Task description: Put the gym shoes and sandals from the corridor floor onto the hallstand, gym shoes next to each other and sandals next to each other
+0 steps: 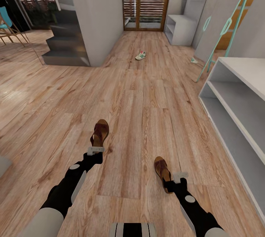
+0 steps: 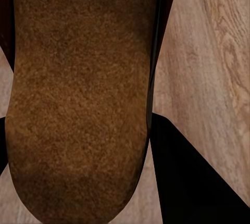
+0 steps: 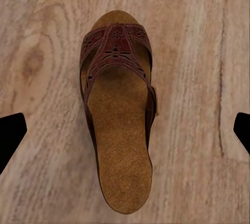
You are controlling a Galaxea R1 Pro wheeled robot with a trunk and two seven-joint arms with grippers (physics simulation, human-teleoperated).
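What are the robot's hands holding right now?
Nothing in the right gripper: it is open above a sandal. The left gripper is at the other sandal's heel; a hold cannot be told.

A: What lies under the right arm's camera?

B: One sandal (image 3: pixel 119 114), flat on the corridor floor (image 3: pixel 47 52), seen straight from above. Its perforated dark brown upper crosses the toe end, and the tan insole runs bare back to the heel.

A: And the tool (image 3: pixel 125 130)?

B: Two black fingertips (image 3: pixel 10 133) show at opposite edges, spread wide, one on each side of the sandal. Both are well apart from it, touching nothing. Wood grain planks surround the sandal all round.
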